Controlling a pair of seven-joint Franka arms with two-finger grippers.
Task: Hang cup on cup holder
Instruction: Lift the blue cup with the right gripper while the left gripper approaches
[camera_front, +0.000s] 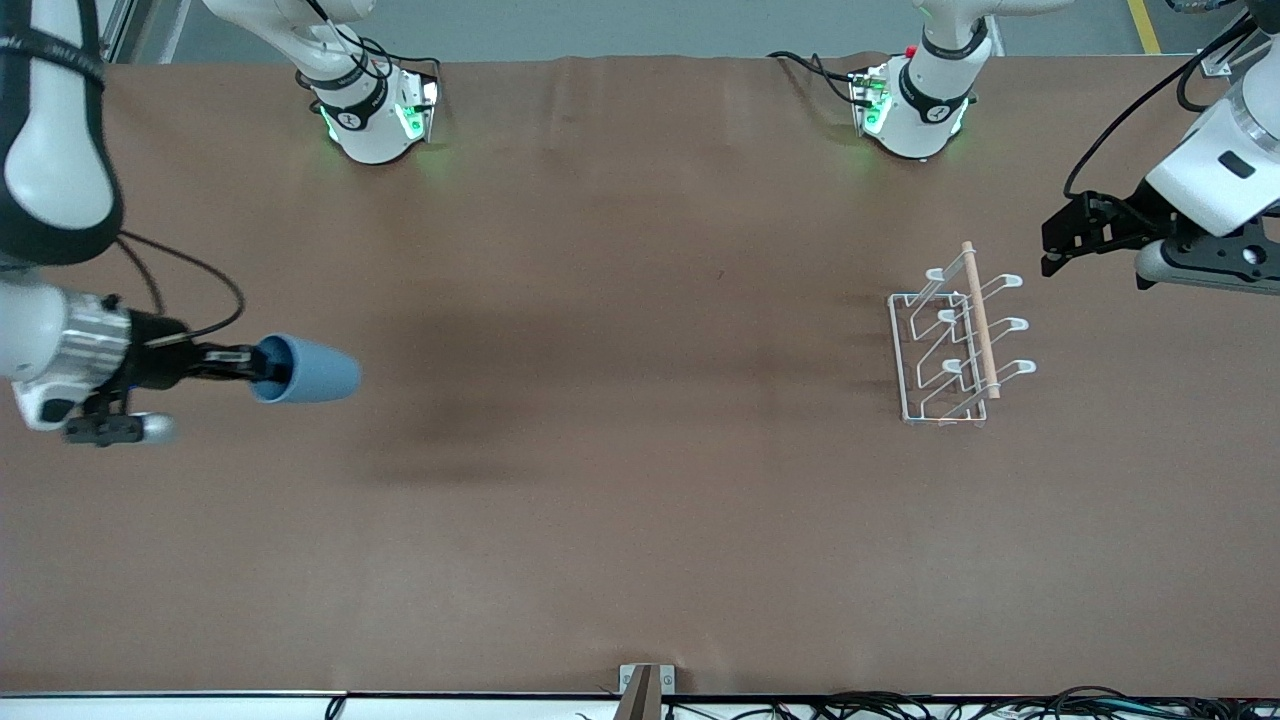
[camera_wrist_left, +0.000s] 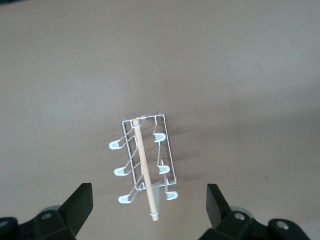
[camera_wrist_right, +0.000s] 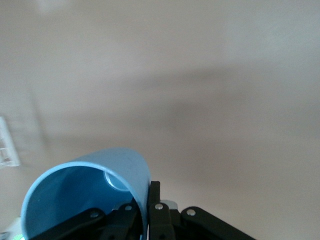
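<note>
- Right gripper (camera_front: 250, 368) up over the table (camera_front: 620, 500) at the right arm's end, clenched on the rim of the blue cup (camera_front: 305, 370), cup lying sideways in the air, one finger inside.
- Left gripper (camera_front: 1050, 245) hanging above the left arm's end, fingers spread, nothing between them.
- Cup holder (camera_front: 950, 345) standing on the table near the left gripper, well apart from the cup.

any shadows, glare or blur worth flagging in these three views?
Front view: broad soft shadow bands on the table between the cup and the cup holder; green glow at both arm bases. Left wrist view: rack sharp, left gripper fingers dark and soft at the frame edge. Right wrist view: cup close and slightly soft, held by the right gripper; diffuse shadow across the table.
</note>
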